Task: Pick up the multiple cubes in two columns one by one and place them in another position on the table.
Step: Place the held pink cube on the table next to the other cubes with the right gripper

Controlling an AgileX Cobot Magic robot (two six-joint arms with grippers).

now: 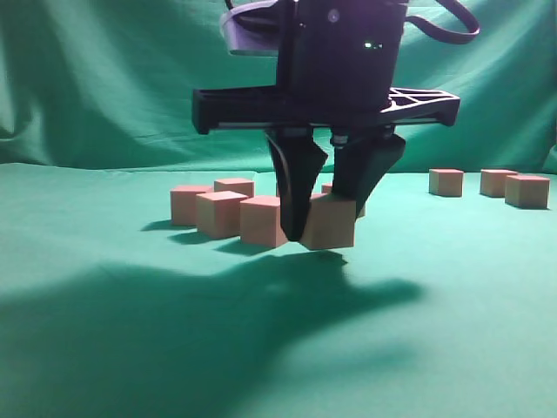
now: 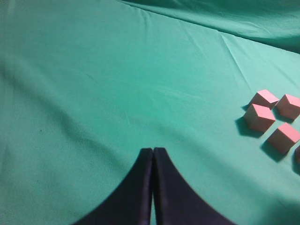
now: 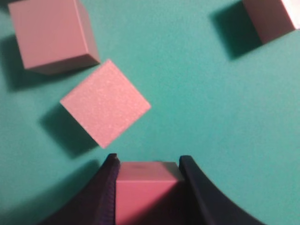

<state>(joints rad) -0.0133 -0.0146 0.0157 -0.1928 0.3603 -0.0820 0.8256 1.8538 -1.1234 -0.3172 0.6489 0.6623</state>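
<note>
My right gripper [image 1: 318, 219] hangs low over the table [image 1: 104, 340], shut on one pink cube [image 1: 335, 228] that sits slightly tilted just above the cloth. In the right wrist view that cube [image 3: 147, 187] fills the gap between the black fingers [image 3: 105, 187]. Beside it on the left stand more cubes [image 1: 219, 213], seen close below as a rotated cube [image 3: 105, 101] and another [image 3: 51, 35]. Three cubes [image 1: 498, 182] stand apart at the back right. My left gripper [image 2: 153, 151] is shut and empty over bare cloth, with several cubes [image 2: 258, 117] to its right.
A wrinkled green curtain [image 1: 104, 78] hangs behind the table. The right arm's dark shadow [image 1: 218, 322] lies across the front of the cloth. One more cube [image 3: 272, 16] shows at the top right of the right wrist view.
</note>
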